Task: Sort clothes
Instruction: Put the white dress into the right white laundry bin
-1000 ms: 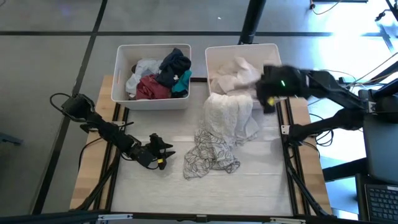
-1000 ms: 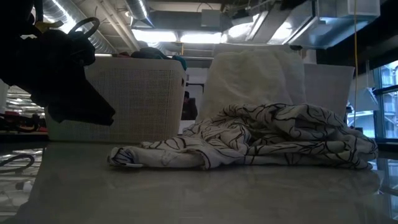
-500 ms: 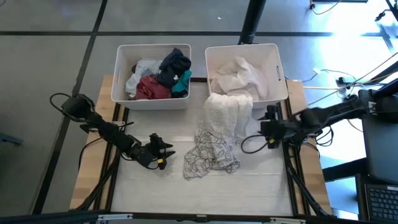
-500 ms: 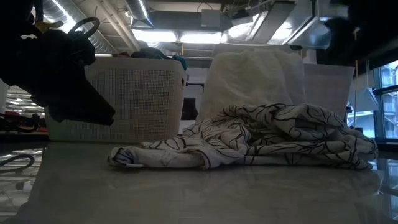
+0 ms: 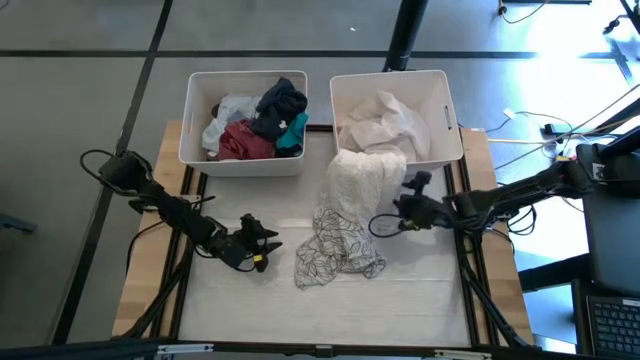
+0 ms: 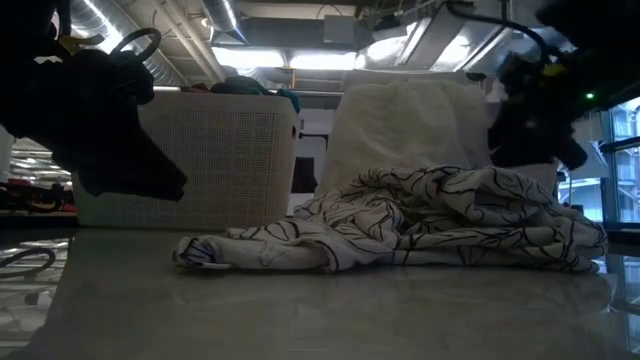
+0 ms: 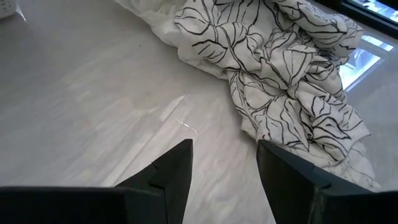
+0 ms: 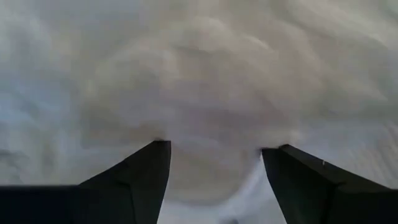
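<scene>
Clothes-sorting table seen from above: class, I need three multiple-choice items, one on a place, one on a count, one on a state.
1. Where is the black-patterned white garment?
A. in the left bin
B. on the table
C. held in the air

2. How many white bins stand at the table's far edge?
A. one
B. two
C. three

3. How are the right gripper fingers?
A. open, empty
B. shut on a sock
C. shut on a bin rim

Key:
1 B, it lies bunched up on the tabletop.
2 B, two bins stand side by side.
3 A, the right wrist view shows parted fingers facing white cloth.
</scene>
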